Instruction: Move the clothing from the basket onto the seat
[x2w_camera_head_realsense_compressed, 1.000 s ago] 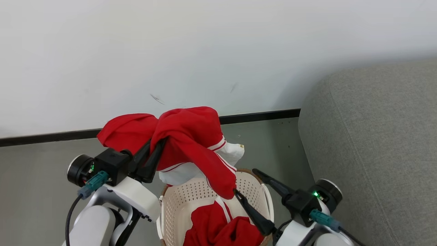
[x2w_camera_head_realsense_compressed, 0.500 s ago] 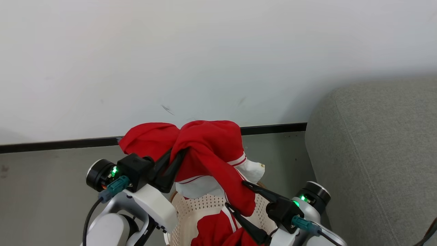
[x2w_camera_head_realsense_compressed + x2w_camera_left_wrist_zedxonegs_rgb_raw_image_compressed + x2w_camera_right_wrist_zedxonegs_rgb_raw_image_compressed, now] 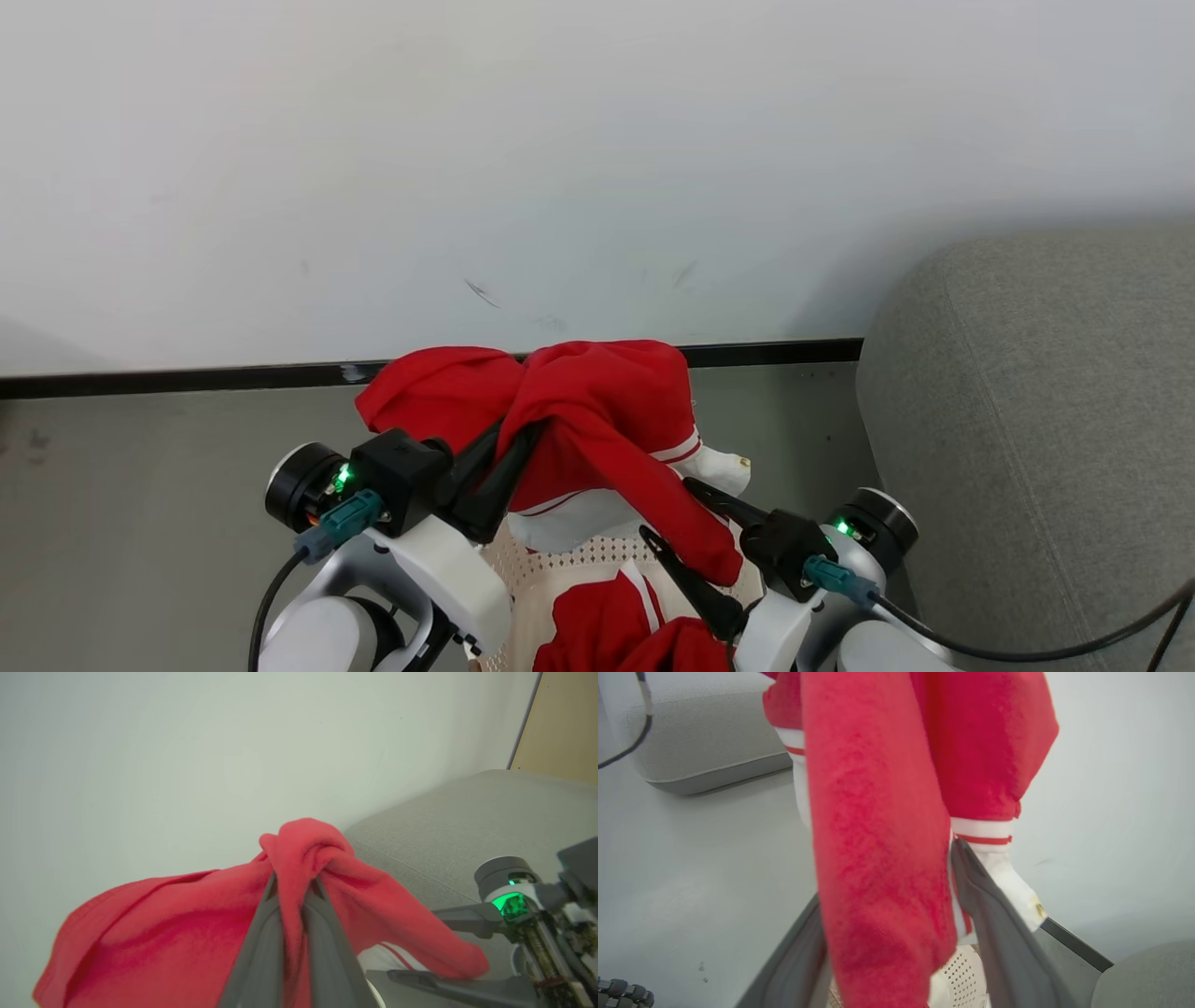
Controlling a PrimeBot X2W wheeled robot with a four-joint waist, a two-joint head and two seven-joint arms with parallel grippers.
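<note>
Judging by how things lie, the task is at an early stage. One bright red soft garment with white stripe trim [image 3: 597, 401] hangs lifted above the cream-white perforated plastic basket [image 3: 560, 574], and a second red garment [image 3: 607, 630] lies inside it. Neither is on the large grey fabric sofa [image 3: 1027, 420] at the far right, so both have yet to be carried over. The left gripper [image 3: 509, 446] points up and to the right, its dark fingers [image 3: 476, 467] pinched tight on a bunched fold of the raised garment. The right gripper [image 3: 668, 510], lower and nearer the sofa, angles up and to the left with its jaws spread wide — a dangling sleeve [image 3: 695, 537] hangs between them, not clamped.
</note>
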